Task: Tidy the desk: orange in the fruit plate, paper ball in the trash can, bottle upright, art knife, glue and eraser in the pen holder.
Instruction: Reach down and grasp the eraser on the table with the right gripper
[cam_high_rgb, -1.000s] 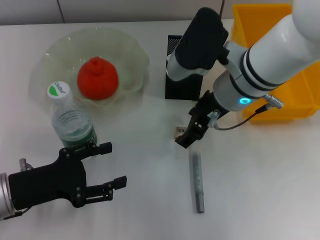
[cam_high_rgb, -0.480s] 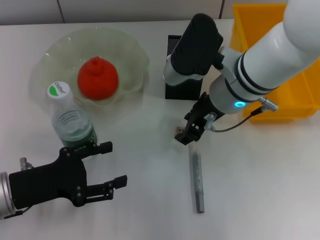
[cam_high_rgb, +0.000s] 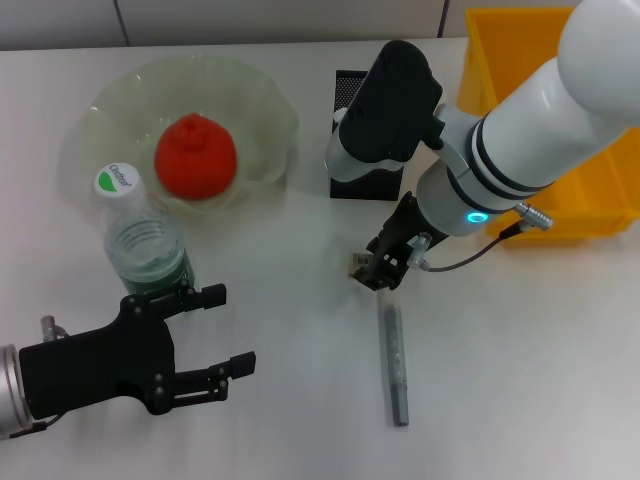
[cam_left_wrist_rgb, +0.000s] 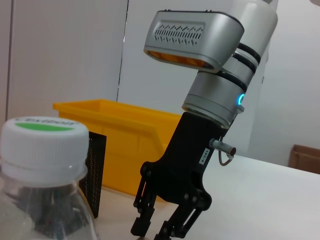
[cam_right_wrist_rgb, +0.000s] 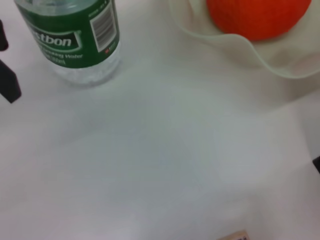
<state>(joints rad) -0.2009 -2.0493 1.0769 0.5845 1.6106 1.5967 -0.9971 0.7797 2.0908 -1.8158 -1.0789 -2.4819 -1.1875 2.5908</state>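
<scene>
Eraser (cam_high_rgb: 358, 264), tiny beige block with white label, now right under the lowered right gripper (cam_high_rgb: 381, 268), jaws apart around it; ready for clamping. Left gripper (cam_high_rgb: 218, 343) parked, spread.

bottle (cam_right_wrist_rgb: 75, 42): upright on the white desk (cam_right_wrist_rgb: 150, 165), green label with barcode | orange (cam_right_wrist_rgb: 257, 17): in the fruit plate (cam_right_wrist_rgb: 280, 62), wavy rim visible | eraser (cam_right_wrist_rgb: 234, 236): only a beige edge shows at the frame border, well apart from bottle
</scene>
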